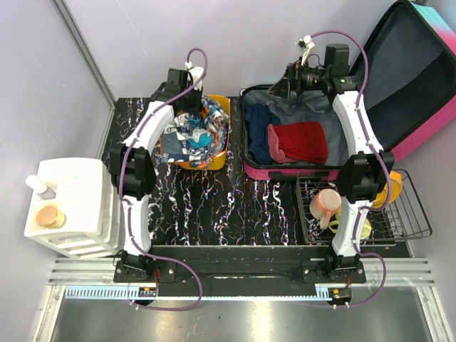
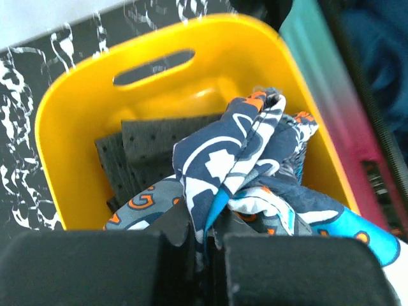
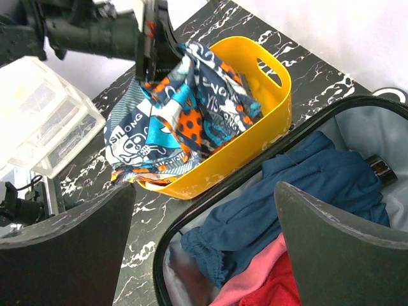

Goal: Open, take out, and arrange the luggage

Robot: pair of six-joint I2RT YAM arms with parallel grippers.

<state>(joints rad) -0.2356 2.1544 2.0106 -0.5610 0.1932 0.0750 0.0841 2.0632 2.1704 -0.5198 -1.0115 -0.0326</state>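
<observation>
**Item 1, luggage** (image 1: 417, 78): lies open at the right rear of the surface (image 1: 235, 199). The lower half sits flat, its magenta edge facing the arms. The lid stands raised and leans away to the right, showing dark lining. In the left wrist view its teal-to-pink shell (image 2: 331, 108) is just beside the bin. In the right wrist view its black rim and grey lining (image 3: 376, 127) fill the lower right.

**Contents of luggage:** a blue garment (image 1: 260, 135) (image 3: 306, 185) bunched along the left side. A red garment (image 1: 303, 142) (image 3: 268, 287) lies on top, toward the middle.

**Item 2, yellow bin** (image 1: 221, 107) (image 2: 76, 108) (image 3: 268, 83): just left of the luggage, upright, with a slot handle in its end wall. A dark perforated pad (image 2: 146, 146) lies in its bottom.

**Item 3, patterned cloth** (image 1: 196, 132) (image 2: 248, 159) (image 3: 178, 108): blue, white and orange print. It is gathered at the top, and its lower folds spill into the bin and over the bin's near-left rim.

**Left jaws:** clenched on the gathered top of the patterned cloth, above the bin.

**Right jaws:** released, spread wide, grasping nothing, and poised over the left rear corner of the open luggage.

**Item 4, wire rack** (image 1: 413, 214): near right, in front of the luggage, and carrying a pink cup (image 1: 326, 203).

**Item 5, white container** (image 1: 78, 192): at the near left edge of the surface.
</observation>
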